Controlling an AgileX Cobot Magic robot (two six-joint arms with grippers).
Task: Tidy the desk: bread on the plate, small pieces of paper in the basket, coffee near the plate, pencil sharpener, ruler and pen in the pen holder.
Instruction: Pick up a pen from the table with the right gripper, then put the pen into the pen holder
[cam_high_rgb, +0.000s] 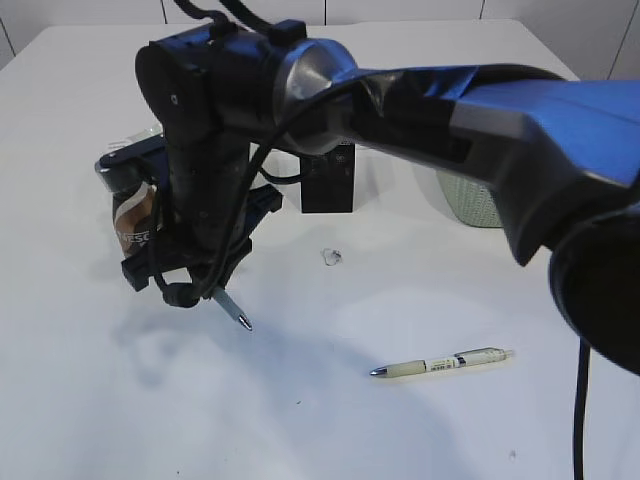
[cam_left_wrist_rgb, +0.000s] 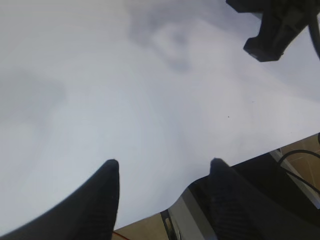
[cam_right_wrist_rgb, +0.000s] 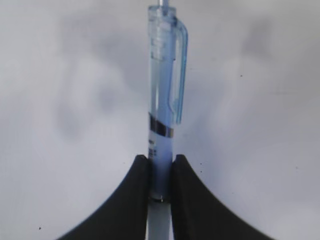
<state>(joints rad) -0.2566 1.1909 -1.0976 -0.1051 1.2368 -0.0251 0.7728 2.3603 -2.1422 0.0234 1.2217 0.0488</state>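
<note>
A translucent pale-blue pen (cam_right_wrist_rgb: 161, 115) with a clip and a dark band is clamped between the two dark fingers of the right end effector (cam_right_wrist_rgb: 161, 172); in the exterior view its tip (cam_high_rgb: 232, 311) is seen pointing down at a slant, left of centre, just above the white table (cam_high_rgb: 420, 430). A second pen (cam_high_rgb: 443, 363), cream-bodied with a printed barrel too small to be read, lies flat at the lower right of centre. A small crumpled piece of paper (cam_high_rgb: 332, 256) rests near the middle. Behind it, the black pen holder (cam_high_rgb: 328, 178) stands upright, its contents not discernible. The sage-green perforated basket (cam_high_rgb: 468, 206) is partly hidden by the blue arm at the right; its inside cannot be seen. At the left, the brown coffee bottle (cam_high_rgb: 132, 215) is glimpsed behind the arm, its label partly covered. The left end effector (cam_left_wrist_rgb: 164, 167) is held open over bare table, nothing between its fingers.
</note>
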